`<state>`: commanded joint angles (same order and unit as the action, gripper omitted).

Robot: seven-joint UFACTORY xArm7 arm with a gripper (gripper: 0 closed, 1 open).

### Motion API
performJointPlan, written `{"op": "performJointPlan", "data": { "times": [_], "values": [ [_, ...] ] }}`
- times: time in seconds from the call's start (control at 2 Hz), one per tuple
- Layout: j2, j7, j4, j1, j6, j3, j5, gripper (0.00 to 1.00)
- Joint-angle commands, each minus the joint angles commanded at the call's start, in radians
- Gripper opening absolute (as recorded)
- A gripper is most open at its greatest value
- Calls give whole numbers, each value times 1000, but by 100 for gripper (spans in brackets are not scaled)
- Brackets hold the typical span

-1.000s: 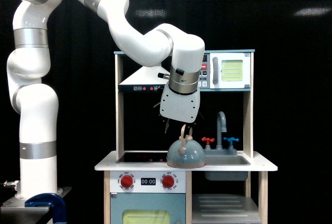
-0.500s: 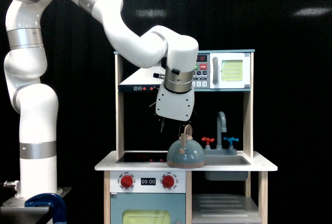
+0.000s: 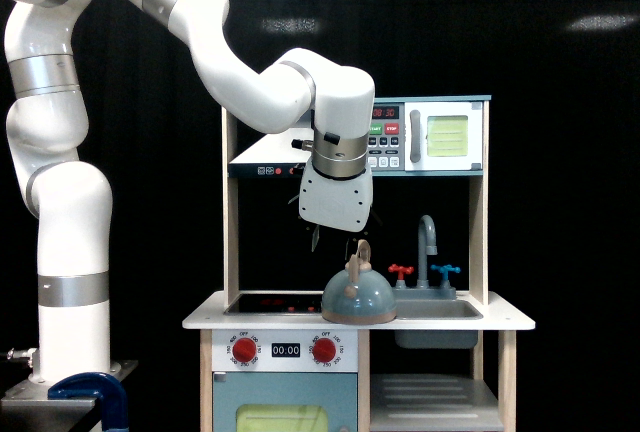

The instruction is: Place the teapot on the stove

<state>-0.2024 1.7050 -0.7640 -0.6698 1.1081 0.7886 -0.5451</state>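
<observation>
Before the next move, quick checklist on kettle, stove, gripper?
1. Teapot upright on the counter: ok.
2. Teapot on the stove: cannot tell; it stands at the panel's end toward the sink.
3. Gripper clear of the loop handle: ok, it hangs above it, toward the exterior view's left.
4. Gripper open: ok, fingers are spread apart.
5. Faucet clear of the arm: ok.

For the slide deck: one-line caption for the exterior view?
Teapot sits on the counter at the stove edge, with the tool just above its handle.
</observation>
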Motion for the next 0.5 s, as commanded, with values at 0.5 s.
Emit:
{"op": "performJointPlan", "data": {
  "times": [0.5],
  "values": [
    [96,23,-27,-21,-40,-53,-108,100]
  ]
}}
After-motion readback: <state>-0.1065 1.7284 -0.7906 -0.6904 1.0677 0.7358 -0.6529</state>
